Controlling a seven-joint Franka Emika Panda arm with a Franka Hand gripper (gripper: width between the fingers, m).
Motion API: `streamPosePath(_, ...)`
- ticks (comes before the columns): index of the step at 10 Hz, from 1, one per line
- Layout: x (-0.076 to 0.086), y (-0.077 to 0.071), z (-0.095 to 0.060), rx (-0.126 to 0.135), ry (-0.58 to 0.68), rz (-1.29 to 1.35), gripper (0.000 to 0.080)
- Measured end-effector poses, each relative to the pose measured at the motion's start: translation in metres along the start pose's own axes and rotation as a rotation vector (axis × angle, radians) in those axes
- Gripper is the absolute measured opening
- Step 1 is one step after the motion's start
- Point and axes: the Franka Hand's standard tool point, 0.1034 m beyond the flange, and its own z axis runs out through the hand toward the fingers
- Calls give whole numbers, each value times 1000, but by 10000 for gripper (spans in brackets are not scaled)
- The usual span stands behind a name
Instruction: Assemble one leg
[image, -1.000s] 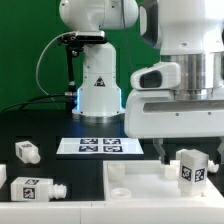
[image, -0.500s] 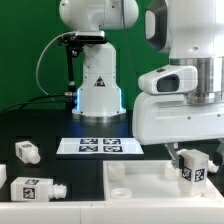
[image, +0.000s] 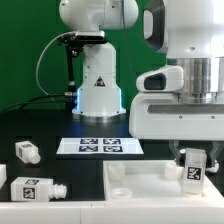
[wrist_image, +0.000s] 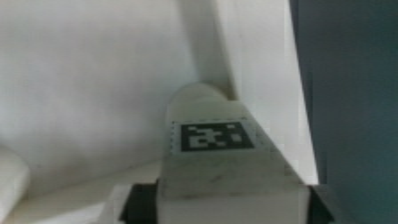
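Observation:
My gripper (image: 195, 160) is shut on a leg (image: 195, 169), a small white block with a black-and-white tag. It holds the leg upright over the right part of the large flat white slab (image: 140, 186). In the wrist view the leg (wrist_image: 217, 150) sits between my dark fingers (wrist_image: 139, 204) with its tag showing, and my gripper (wrist_image: 228, 206) is over the white slab (wrist_image: 89, 90). I cannot tell whether the leg touches the slab. Its peg is hidden.
Two more legs lie on the black table at the exterior view's left, one (image: 27, 151) behind the other (image: 31, 189). The marker board (image: 100, 146) lies behind the slab. A white robot base (image: 98, 90) stands at the back.
My gripper, now closed on the leg, has shifted slightly toward the exterior view's right. Nothing else has moved.

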Motion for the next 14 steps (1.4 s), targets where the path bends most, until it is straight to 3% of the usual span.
streamPosePath(2, -1, 0, 2, -4, -3, 234, 291)
streamPosePath(4, -1, -1, 2, 15, -17, 649, 290)
streamPosePath(6, -1, -2, 2, 39, -43, 897, 290)
streamPosePath(8, -1, -2, 2, 39, -42, 857, 290)
streamPosePath(9, -2, -2, 2, 35, -40, 811, 474)
streamPosePath(10, -2, -2, 0, 15, -36, 608, 588)
streamPosePath(11, -1, -2, -1, 18, -33, 395, 588)
streamPosePath(12, -2, -2, -1, 19, -36, 228, 639)
streamPosePath(14, -5, -5, -2, 23, -31, 123, 646)
